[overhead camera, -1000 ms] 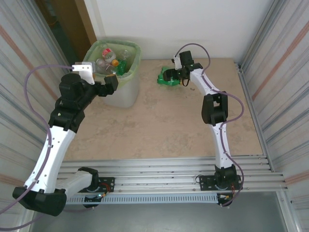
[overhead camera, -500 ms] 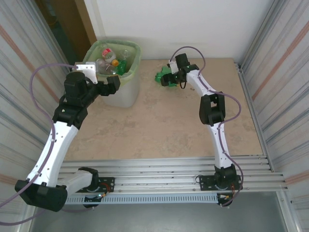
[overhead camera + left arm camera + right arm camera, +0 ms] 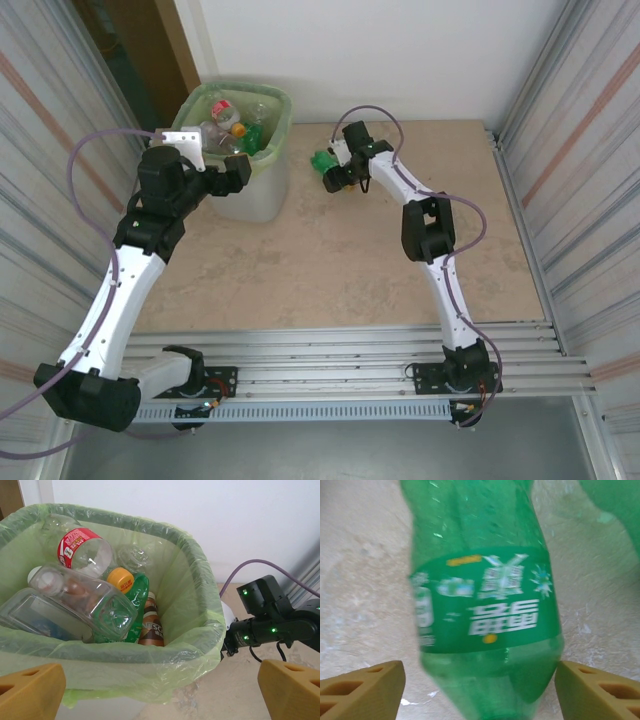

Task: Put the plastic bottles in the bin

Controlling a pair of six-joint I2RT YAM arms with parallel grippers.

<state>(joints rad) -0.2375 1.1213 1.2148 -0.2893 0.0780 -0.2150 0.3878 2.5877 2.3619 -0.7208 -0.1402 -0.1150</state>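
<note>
A green plastic bottle with a green label lies on the table between my right gripper's fingers; its narrow end points at the camera. The jaws stand on either side of it, with a small gap on the left. From above, this bottle sits right of the bin, under my right gripper. The bin, lined with a green bag, holds several bottles. My left gripper hangs open at the bin's near rim, nothing between its fingers. It shows from above as well.
Another green shape lies just beyond the bottle at the upper right. My right arm's wrist shows right of the bin. Metal walls close in both sides, and a white wall stands behind the table.
My right arm has swung left toward the bin, its gripper sliding over the green bottle and nudging it left. My left arm has sunk slightly at the bin's rim.
</note>
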